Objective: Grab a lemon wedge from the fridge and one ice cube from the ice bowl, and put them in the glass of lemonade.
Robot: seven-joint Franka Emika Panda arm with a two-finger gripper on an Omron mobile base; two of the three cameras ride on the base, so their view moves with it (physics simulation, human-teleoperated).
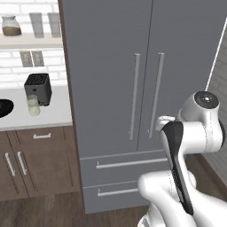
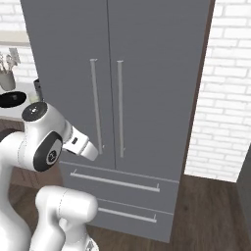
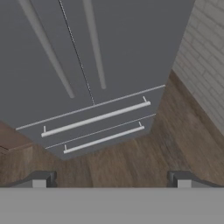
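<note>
The fridge (image 1: 133,88) stands straight ahead, tall and grey, with both doors shut and two long bar handles (image 1: 135,95) side by side. Its two drawers (image 3: 94,120) at the base are shut too. The lemon wedge is hidden. On the counter to the left, the glass of lemonade (image 1: 33,106) stands in front of a black toaster (image 1: 37,88). The black ice bowl (image 1: 3,107) lies at the frame's left edge. My gripper (image 3: 110,180) hangs open and empty in front of the lower fridge, its fingertips (image 3: 39,179) wide apart, looking down at the drawers and floor.
A brick wall (image 2: 225,98) runs along the right of the fridge. Brown wooden cabinets (image 1: 31,162) sit under the counter. A shelf (image 1: 31,42) above carries a jar and two grey glasses. A utensil cup (image 2: 7,78) stands by the bowl. Wooden floor (image 3: 144,153) lies before the fridge.
</note>
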